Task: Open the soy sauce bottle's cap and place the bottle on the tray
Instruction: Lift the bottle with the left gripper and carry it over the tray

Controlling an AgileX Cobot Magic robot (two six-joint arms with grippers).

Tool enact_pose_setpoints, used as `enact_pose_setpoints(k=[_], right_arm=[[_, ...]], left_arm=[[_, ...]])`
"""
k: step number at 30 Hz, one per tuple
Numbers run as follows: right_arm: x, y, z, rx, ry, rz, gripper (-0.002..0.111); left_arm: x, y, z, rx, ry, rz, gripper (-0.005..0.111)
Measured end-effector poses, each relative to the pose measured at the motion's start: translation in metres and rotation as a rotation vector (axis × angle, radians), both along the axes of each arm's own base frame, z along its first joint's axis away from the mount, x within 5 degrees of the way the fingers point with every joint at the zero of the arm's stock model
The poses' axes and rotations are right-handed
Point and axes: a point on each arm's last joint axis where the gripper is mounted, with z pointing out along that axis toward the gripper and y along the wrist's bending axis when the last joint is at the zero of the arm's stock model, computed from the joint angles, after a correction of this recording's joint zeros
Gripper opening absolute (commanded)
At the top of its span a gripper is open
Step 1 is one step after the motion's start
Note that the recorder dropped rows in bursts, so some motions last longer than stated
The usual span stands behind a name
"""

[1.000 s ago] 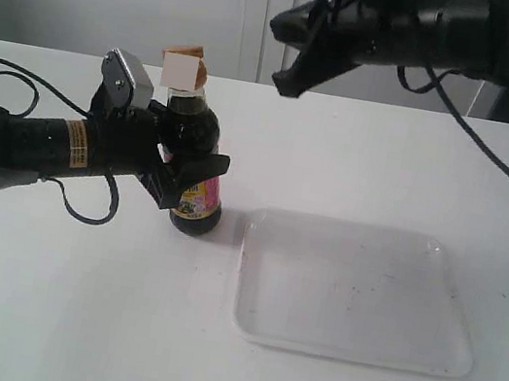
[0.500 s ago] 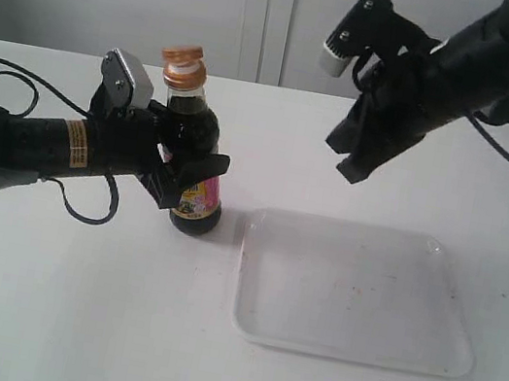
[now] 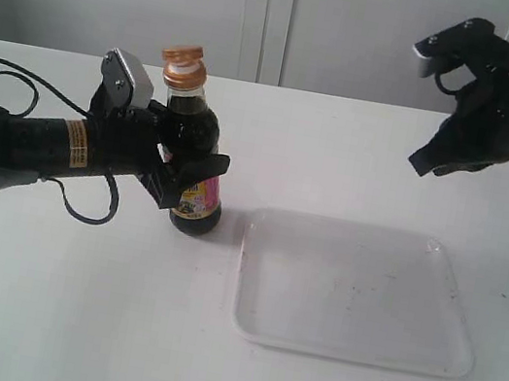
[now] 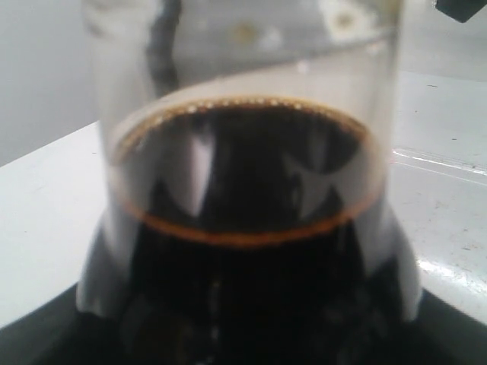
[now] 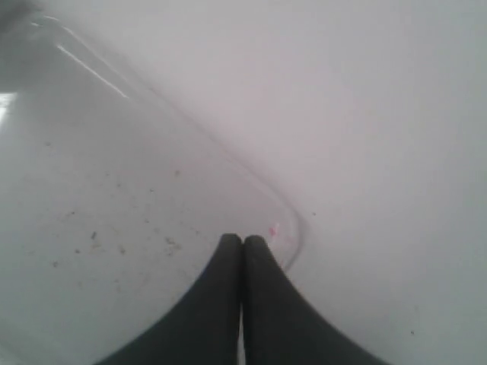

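Observation:
The soy sauce bottle stands upright on the table, left of the tray, and is not on it. Its orange cap sits tilted on the neck with white showing beneath it. My left gripper reaches in from the left and is shut on the bottle's body at label height. The left wrist view is filled by the bottle's glass and dark liquid. My right gripper hangs in the air at the far right, shut and empty. Its closed tips point down over a corner of the tray.
The white table runs back to a pale wall. A black cable from the left arm loops in the air at the far left. The tray holds nothing but small dark specks.
My right arm has swung further right, away from the bottle. The left gripper and the bottle have not moved.

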Motion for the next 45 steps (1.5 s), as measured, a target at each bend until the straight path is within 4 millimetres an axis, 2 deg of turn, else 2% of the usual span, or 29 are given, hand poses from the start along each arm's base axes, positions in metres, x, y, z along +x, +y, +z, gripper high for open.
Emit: enact_pose_setpoints(k=[9,25,30,36,41,45], right_arm=[[-0.002,-0.014,-0.002,-0.083,0.041,-0.199,0.0],[-0.005,-0.015,-0.007,-0.086,0.063,-0.212,0.0],[-0.003,-0.015,-0.006,-0.079,0.038,-0.211,0.0],[-0.001,-0.014,-0.005,-0.069,0.013,-0.21,0.0],[0.0,-0.013,-0.005,-0.047,0.008,-0.215,0.0],[0.001,-0.012,-0.004,-0.041,-0.005,-0.215,0.0]], left_arm=[[0.0,0.0,0.0,-0.007,0.009,0.004,0.0],[-0.001,0.002,0.009,0.041,0.027,0.042,0.0],[-0.002,0.006,0.019,0.081,0.031,0.076,0.0],[-0.006,0.008,0.043,0.053,0.025,0.104,0.0],[-0.01,-0.003,0.055,0.035,0.016,0.085,0.0],[-0.019,-0.029,0.063,0.044,-0.002,0.031,0.0]])
